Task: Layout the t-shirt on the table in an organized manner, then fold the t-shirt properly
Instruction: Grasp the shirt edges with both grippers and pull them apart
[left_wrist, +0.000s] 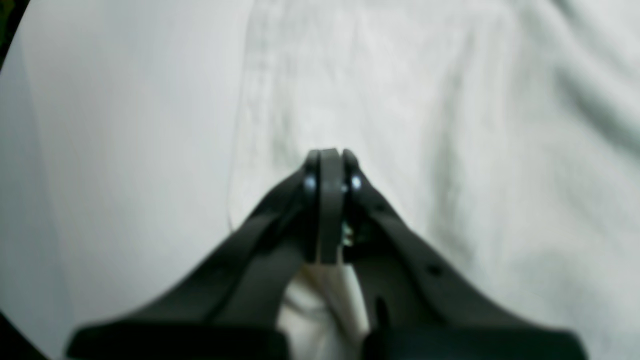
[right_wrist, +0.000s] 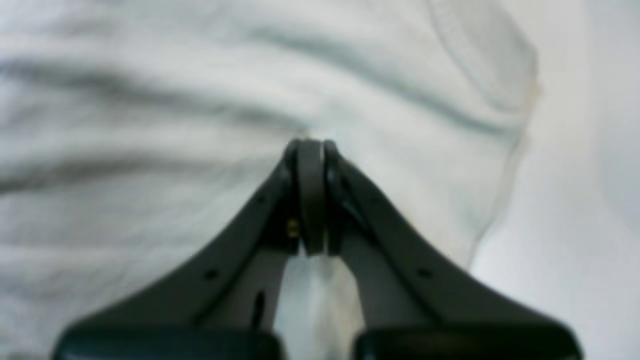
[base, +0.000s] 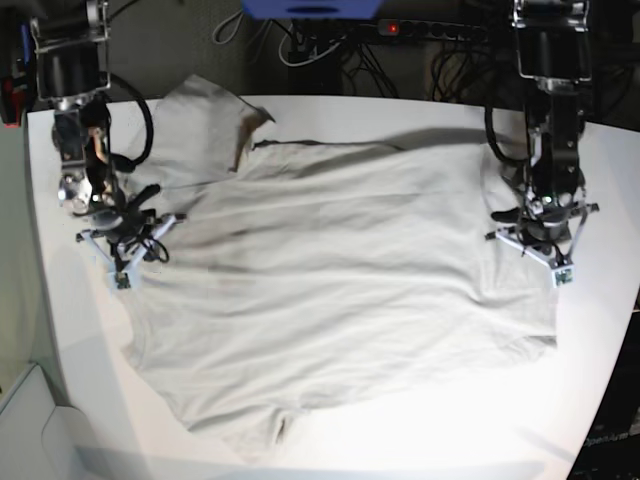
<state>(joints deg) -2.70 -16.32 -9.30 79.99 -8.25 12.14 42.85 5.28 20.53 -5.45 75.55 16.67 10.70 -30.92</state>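
The shirt (base: 340, 290) lies spread, wrinkled, across the table (base: 600, 330). The left gripper (left_wrist: 327, 155) sits fully closed over its edge, the right gripper (right_wrist: 310, 145) fully closed over the opposite edge; any pinched cloth is unclear

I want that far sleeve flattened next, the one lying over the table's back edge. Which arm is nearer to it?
Right. The right gripper sits at the t-shirt's edge just below that sleeve; the left gripper is across the table, at the opposite edge.

The t-shirt (base: 340, 290) covers most of the table (base: 600, 330), leaving bare margins.
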